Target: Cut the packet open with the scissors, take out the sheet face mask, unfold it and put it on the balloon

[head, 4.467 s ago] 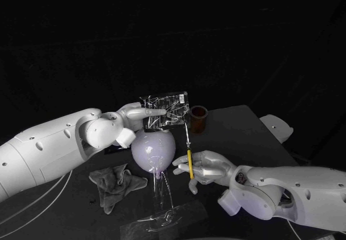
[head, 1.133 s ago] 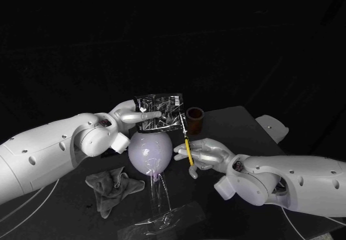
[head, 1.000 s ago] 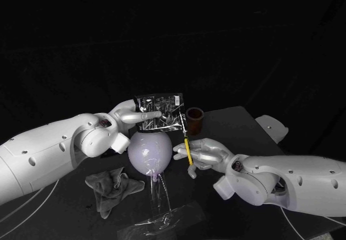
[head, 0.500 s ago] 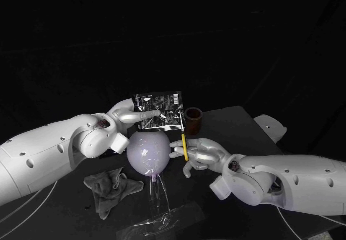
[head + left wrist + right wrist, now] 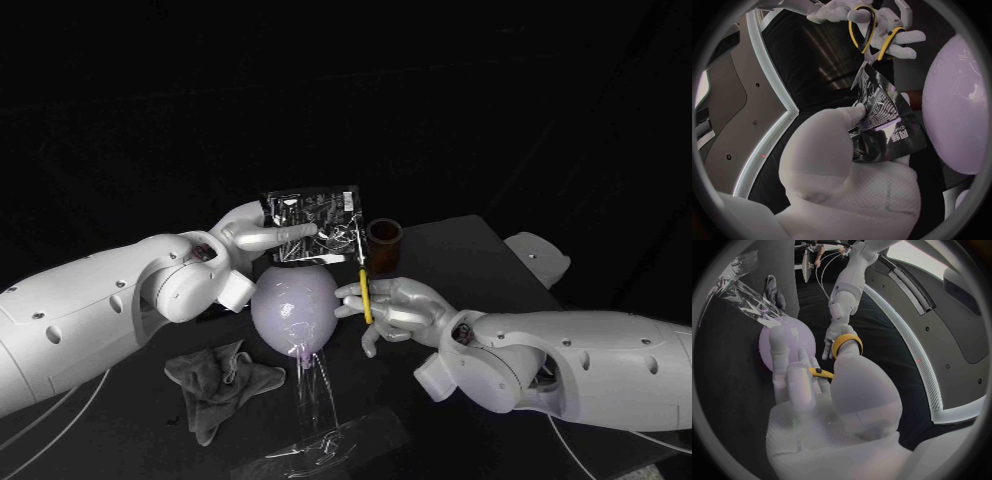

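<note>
Black counter (image 5: pixel 464 243) carries pale balloon (image 5: pixel 289 305), upright on clear stand (image 5: pixel 320 440). Left hand (image 5: pixel 267 232) holds dark foil packet (image 5: pixel 310 225) aloft just above balloon, pinched between thumb and fingers. Right hand (image 5: pixel 389 305), just beside balloon, grips yellow-handled scissors (image 5: pixel 365 295), fingers through loops, blades pointing up, tips meeting packet's edge. Crumpled grey cloth (image 5: pixel 214 375) lies near stand. Brown cup (image 5: pixel 384 243) stands behind scissors.
</note>
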Robot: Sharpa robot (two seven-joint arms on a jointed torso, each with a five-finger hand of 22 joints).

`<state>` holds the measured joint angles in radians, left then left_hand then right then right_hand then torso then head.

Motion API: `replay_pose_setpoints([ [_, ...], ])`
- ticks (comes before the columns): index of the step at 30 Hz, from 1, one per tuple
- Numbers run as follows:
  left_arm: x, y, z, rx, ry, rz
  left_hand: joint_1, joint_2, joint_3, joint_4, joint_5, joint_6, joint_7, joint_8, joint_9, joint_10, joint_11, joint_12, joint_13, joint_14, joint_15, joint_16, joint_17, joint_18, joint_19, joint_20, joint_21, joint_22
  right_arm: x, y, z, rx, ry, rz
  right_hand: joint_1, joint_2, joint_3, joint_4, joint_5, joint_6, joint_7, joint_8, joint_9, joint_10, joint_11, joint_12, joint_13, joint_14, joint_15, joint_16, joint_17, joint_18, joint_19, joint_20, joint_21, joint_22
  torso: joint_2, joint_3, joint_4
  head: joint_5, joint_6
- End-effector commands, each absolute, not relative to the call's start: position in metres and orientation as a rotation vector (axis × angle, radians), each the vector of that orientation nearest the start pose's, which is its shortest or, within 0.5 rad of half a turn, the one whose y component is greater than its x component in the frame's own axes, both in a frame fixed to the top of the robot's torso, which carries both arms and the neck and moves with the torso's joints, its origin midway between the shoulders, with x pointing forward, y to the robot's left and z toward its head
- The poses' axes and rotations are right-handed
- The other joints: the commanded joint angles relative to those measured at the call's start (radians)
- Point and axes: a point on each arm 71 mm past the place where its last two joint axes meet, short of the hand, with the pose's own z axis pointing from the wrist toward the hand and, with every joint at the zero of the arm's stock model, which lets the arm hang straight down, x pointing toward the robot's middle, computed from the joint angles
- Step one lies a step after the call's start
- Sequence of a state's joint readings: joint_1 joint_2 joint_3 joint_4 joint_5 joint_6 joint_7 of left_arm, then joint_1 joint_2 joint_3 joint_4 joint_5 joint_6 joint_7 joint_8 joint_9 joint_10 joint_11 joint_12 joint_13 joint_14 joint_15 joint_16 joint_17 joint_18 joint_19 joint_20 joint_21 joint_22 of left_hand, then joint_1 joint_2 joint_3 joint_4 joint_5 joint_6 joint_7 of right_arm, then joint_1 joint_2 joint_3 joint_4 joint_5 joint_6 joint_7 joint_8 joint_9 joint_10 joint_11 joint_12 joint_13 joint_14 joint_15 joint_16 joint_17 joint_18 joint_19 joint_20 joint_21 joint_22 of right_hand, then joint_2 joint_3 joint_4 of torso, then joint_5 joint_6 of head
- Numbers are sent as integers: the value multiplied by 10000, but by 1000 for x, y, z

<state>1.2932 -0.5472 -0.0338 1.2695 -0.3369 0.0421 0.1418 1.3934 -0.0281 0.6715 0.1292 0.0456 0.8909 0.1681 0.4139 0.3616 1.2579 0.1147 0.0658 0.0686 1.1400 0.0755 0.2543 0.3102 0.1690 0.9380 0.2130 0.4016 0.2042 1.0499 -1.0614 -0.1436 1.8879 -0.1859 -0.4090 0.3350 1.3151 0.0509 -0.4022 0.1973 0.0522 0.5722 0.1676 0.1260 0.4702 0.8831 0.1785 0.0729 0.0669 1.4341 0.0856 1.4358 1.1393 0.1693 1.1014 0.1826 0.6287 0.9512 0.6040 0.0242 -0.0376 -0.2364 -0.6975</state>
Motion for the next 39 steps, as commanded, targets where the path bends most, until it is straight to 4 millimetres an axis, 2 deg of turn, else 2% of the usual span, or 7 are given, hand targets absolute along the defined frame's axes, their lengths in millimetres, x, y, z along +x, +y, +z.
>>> replay_pose_setpoints([
  [1, 527, 101, -153, -5685, 18775, -16269, 33, 30, 59, -25, 29, 18, 53, 53, 2452, 7, -1, -14, -1, 4, 6, -48, 9, 110, -12, -33, 29, 15, 370, -208, -239, 10994, 16826, 14534, 123, 207, -21, -57, -31, 371, 766, 290, 138, 369, -47, 158, 25, 78, 8, 126, 149, 142, 43, 6, 21, -14, 1, -1, 5, 18, 5],
  [5, 527, 101, -153, -5625, 18699, -16288, 33, 30, 59, -25, 28, 17, 53, 54, 2455, 5, 0, -15, -1, 2, 7, -50, 10, 109, -15, -32, 29, 16, 372, -211, -239, 11055, 16730, 14345, 278, 427, -137, -175, -39, 1152, 762, 788, 254, 1198, -125, 511, 113, 282, -34, 295, 553, 81, 349, -69, 512, 252, 3, -2, -3, 49, -11],
  [7, 527, 101, -153, -5565, 18654, -16302, 33, 30, 59, -25, 28, 17, 53, 54, 2455, 5, 0, -15, -1, 2, 7, -50, 10, 109, -15, -32, 29, 16, 374, -213, -239, 11086, 16692, 14251, 350, 567, -209, -241, -24, 1637, 604, 1047, 298, 1760, -278, 748, 186, 389, -146, 377, 761, 25, 602, -158, 955, 517, 2, -2, -5, 63, -24],
  [13, 526, 101, -152, -5402, 18573, -16311, 33, 30, 59, -26, 28, 16, 53, 55, 2458, 5, 1, -15, -1, 1, 8, -51, 10, 108, -16, -32, 29, 16, 375, -215, -239, 11130, 16629, 14112, 430, 795, -421, -365, -52, 2301, 298, 1351, 309, 2583, -582, 1015, 297, 535, -415, 461, 1017, -78, 945, -407, 1577, 890, 3, 5, -2, 84, -50],
  [32, 527, 104, -152, -5370, 18510, -16278, 35, 28, 57, -31, 27, 13, 51, 61, 2476, 2, 1, -15, -2, -4, 10, -57, 14, 105, -29, -29, 29, 16, 375, -217, -239, 11128, 16540, 14047, 355, 867, -617, -482, -40, 2122, 390, 1152, 134, 2259, -472, 610, 139, 531, -368, 418, 917, -115, 913, -417, 1608, 889, 2, 6, -6, 57, 22],
  [37, 526, 104, -152, -5310, 18528, -16342, 35, 28, 57, -31, 27, 13, 51, 61, 2476, 2, 1, -15, -2, -4, 10, -57, 14, 105, -29, -29, 29, 16, 375, -215, -239, 10951, 16714, 14256, 155, 720, -615, -543, -49, 1483, 713, 751, -90, 1217, -137, -53, -52, 338, -107, 282, 486, -53, 455, -211, 986, 468, -2, 7, -7, 53, 50],
  [39, 526, 104, -152, -5185, 18548, -16368, 38, 26, 56, -36, 28, 12, 52, 64, 2484, 1, 1, -15, -2, -6, 11, -60, 15, 103, -36, -28, 29, 16, 374, -214, -239, 10836, 16848, 14392, 15, 608, -599, -549, -42, 958, 885, 480, -220, 505, 38, -122, -51, 122, 66, 170, 95, 52, -37, -58, 331, 29, 6, 11, -3, 56, 52],
])
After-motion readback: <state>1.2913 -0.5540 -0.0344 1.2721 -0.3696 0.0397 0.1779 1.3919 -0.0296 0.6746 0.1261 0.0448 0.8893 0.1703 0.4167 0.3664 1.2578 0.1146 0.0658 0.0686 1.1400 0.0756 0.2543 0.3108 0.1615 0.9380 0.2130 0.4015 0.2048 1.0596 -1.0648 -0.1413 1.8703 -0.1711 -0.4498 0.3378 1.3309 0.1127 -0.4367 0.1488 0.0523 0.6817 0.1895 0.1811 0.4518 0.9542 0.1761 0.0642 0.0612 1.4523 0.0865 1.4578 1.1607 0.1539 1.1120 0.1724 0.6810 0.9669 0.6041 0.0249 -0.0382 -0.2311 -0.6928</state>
